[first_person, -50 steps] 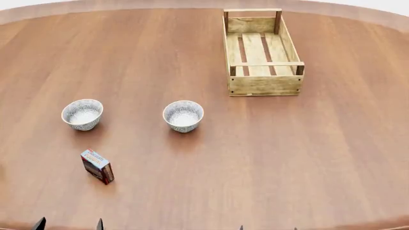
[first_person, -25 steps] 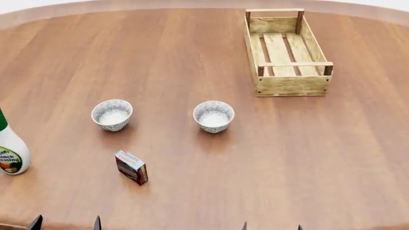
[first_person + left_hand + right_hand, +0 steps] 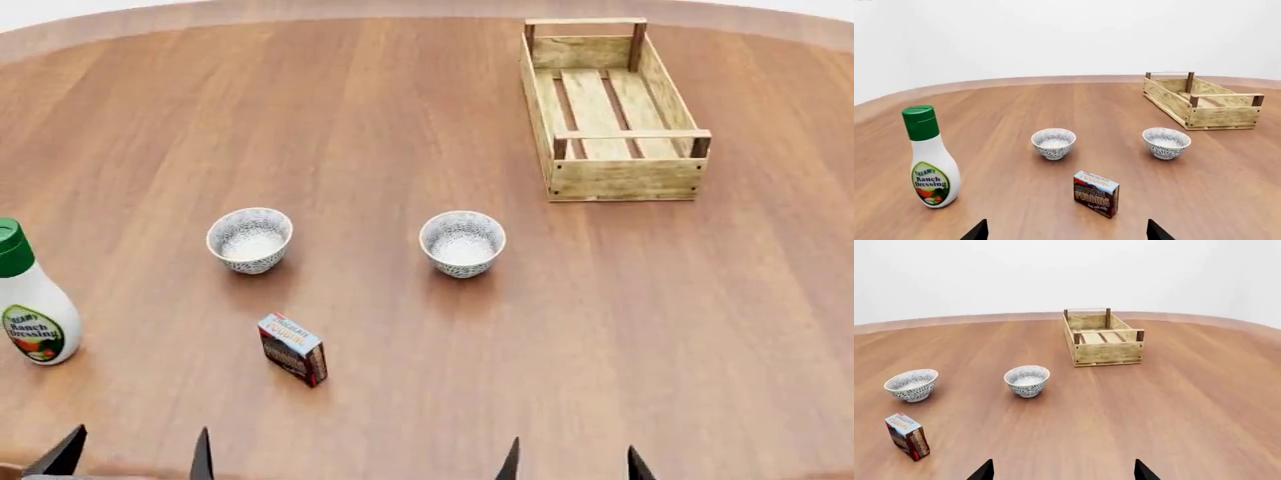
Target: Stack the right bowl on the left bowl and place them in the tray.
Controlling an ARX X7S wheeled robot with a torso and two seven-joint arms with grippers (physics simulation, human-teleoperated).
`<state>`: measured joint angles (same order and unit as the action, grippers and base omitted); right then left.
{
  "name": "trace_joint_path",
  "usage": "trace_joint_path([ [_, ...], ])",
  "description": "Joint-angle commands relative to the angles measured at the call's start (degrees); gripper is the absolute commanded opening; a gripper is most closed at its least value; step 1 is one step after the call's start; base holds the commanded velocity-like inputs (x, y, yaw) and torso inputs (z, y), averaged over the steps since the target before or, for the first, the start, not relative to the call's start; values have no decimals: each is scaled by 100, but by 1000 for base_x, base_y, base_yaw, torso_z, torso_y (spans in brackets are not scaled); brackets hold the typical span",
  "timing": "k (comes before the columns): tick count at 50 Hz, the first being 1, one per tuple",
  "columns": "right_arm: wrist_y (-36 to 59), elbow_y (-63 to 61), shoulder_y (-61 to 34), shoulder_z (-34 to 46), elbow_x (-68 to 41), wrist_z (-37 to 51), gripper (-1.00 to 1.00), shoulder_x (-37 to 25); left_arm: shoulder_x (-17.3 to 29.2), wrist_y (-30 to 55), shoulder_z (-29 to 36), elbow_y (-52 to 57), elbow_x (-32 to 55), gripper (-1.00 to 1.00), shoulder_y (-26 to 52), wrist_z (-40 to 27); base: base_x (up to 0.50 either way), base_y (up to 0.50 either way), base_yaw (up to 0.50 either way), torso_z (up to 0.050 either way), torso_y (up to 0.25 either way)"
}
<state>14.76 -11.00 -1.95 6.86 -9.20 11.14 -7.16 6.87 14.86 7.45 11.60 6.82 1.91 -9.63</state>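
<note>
While both arms hung low at the near edge, the table [image 3: 400, 120] spread wide and brown under everything. The tray [image 3: 615, 110] sat on it far off to the right, lying lengthwise away from the robot, nothing inside on its slats. A ranch bottle [image 3: 30, 295] stood upright at the far left. The left bowl [image 3: 250, 239] and the right bowl [image 3: 463, 243] stood upright side by side near the table's middle, well apart from each other and from the tray, which lay beyond the right bowl. A small pudding box [image 3: 294, 349] stood nearer the robot, just in front of the left bowl. The left gripper [image 3: 131, 458] and the right gripper [image 3: 574, 464] showed only dark fingertips, spread apart with nothing between them, well short of both bowls.
</note>
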Motion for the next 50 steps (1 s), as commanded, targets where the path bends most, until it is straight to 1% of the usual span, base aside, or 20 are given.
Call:
trace_joint_path([
  [1,2711,-2217,-579,-362,-635,139,100,-151,111,2285,-43,1874,89,100,567,-62,0,0,0,0,0],
  [2,2719,-2223,-581,-361,-642,145,100,-154,114,2293,-41,1880,94,100,569,-68,0,0,0,0,0],
  [3,3356,-2663,-902,-405,-777,256,100,-191,172,2710,-13,2115,105,100,871,-67,0,0,0,0,0],
  [4,3560,-2827,-1036,-441,-834,302,100,-198,178,2972,-42,2220,165,100,1015,-61,0,0,0,0,0],
  [5,3704,-2975,-1158,-488,-921,301,100,-196,209,3004,-18,2292,138,100,1086,-72,0,0,0,0,0],
  [6,3801,-3040,-1263,-521,-958,326,100,-191,210,3199,-80,2439,191,100,1270,-75,0,0,0,0,0],
  [8,3973,-3076,-1434,-565,-1003,385,100,-172,174,3311,-195,2524,325,100,1412,-34,0,0,0,0,0],
  [12,4257,-3171,-1809,-659,-1060,516,100,-149,285,3795,-87,2832,230,100,1845,-154,0,0,0,0,0],
  [14,4384,-3175,-1952,-609,-1014,605,100,-174,269,3990,-158,2997,287,100,1987,-173,0,0,0,0,0],
  [24,4280,-3233,-1976,-644,-1062,645,100,-170,257,3883,-169,2969,320,100,1930,-224,0,0,0,0,0],
  [25,4158,-3254,-1937,-660,-1109,562,100,-180,259,3870,-166,2963,323,100,1928,-225,398,0,0,0,0],
  [28,4245,-3265,-1985,-728,-1186,581,100,-150,276,3804,-148,2905,310,100,1918,-237,500,0,0,0,0],
  [50,4075,-3146,-1979,-580,-1171,699,100,-198,333,3636,-156,2858,364,100,1798,-319,500,0,0,0,0],
])
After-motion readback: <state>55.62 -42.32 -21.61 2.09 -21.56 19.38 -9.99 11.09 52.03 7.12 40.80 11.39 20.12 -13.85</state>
